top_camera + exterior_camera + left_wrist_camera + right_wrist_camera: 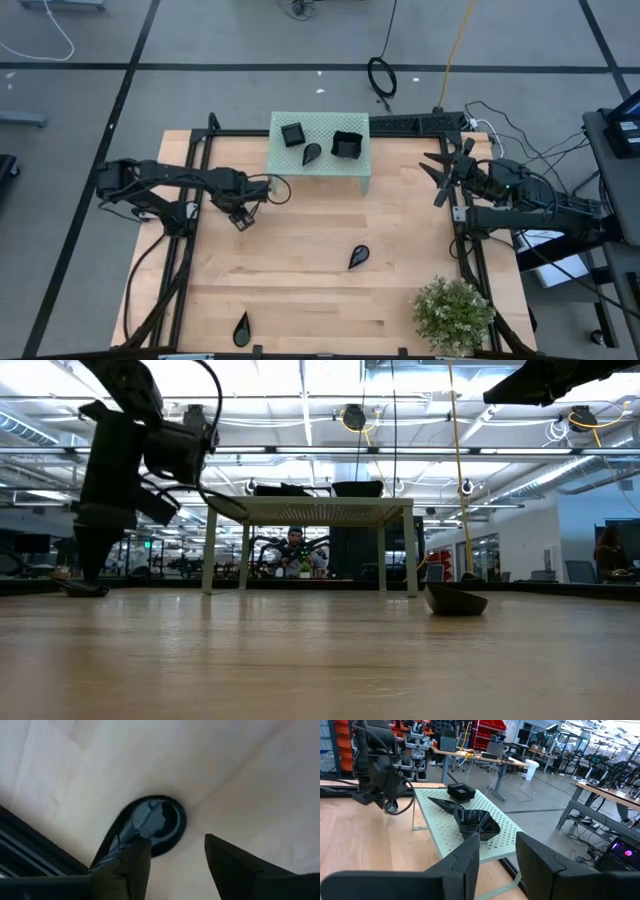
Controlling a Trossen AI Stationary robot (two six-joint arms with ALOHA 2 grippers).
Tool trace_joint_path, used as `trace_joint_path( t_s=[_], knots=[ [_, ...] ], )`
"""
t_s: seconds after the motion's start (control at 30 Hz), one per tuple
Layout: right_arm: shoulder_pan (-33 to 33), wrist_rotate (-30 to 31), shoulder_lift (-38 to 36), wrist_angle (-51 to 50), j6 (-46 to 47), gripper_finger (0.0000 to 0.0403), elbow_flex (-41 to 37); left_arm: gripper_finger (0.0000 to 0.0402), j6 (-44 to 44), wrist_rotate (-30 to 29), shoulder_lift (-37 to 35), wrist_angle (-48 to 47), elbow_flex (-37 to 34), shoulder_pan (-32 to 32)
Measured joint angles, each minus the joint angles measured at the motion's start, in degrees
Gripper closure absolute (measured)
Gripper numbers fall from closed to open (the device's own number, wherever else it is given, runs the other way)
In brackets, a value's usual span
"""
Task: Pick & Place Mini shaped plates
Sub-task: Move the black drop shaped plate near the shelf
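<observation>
My left gripper [240,215] points down at the table's left side, open, over a black teardrop plate [150,820] lying flat on the wood. One finger [131,865] stands over the plate's rim and the other [235,865] over bare wood beside it. The low view shows the gripper [90,572] just above this plate [85,589]. A square plate [292,133], a teardrop plate [311,153] and a wavy-edged plate [347,144] sit on the pale green stand [330,170]. Two more teardrop plates [358,256] [241,328] lie on the table. My right gripper [440,170] is open and empty at the far right. My left gripper comes at the teardrop plate from above, pointing down, one finger over the rim of its round end [142,837]. I cannot tell whether that finger touches the plate. The plate lies flat on the table.
A potted plant [455,315] stands at the table's near right corner. The black frame rails [185,250] run along the table's left and right sides. Bare wood lies between the stand and the near edge.
</observation>
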Motion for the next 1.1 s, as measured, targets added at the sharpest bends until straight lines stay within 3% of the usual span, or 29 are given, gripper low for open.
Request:
trace_joint_path(
  t_s=[0.27,0.77,1.1],
  knots=[
    [0.00,0.00,0.00,0.02,0.02,0.0287,0.00,0.0215,-3.04,4.17,4.96,4.47,-0.02,4.75],
    [-0.01,0.00,0.00,0.01,0.02,0.0287,0.00,0.0216,-1.67,11.21,5.54,11.39,-2.14,5.56],
    [-0.01,0.00,0.00,0.02,0.02,0.0287,0.00,0.0215,-0.99,24.05,5.52,15.44,-2.16,3.78]
  ],
)
